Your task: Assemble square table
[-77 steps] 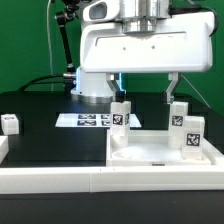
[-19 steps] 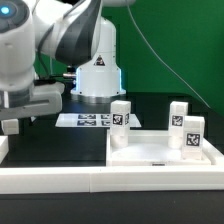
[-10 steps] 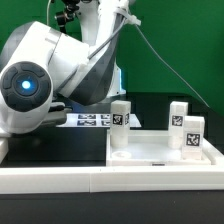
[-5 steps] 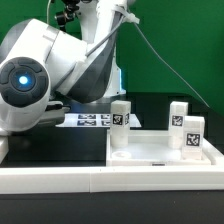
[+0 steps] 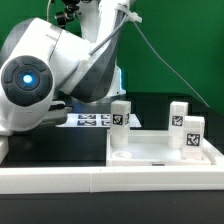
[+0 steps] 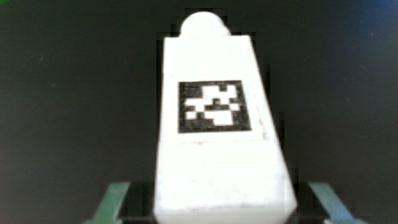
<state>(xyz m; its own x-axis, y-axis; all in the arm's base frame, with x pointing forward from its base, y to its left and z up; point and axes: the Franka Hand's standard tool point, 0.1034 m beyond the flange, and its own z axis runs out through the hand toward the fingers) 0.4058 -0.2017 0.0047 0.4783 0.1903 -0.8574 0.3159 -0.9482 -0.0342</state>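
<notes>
A white table leg [image 6: 214, 130] with a black-and-white tag lies lengthwise on the black table, filling the wrist view. My gripper [image 6: 221, 200] straddles its near end, one finger [image 6: 125, 200] on each side, shut on it. In the exterior view the gripper and this leg are hidden behind the bent arm [image 5: 55, 85] at the exterior view's left. The white tabletop [image 5: 165, 160] lies at the exterior view's right. Three tagged legs stand on or behind it: one [image 5: 120, 115] at its left corner and two [image 5: 178, 113] [image 5: 190, 132] at its right.
The marker board [image 5: 88, 120] lies flat behind the arm, near the robot's base. A long white rail [image 5: 60, 178] runs along the front edge of the table. A green wall closes the back.
The arm is now low at the exterior view's left and has come down and across from over the tabletop. The jaws have come in around the leg.
</notes>
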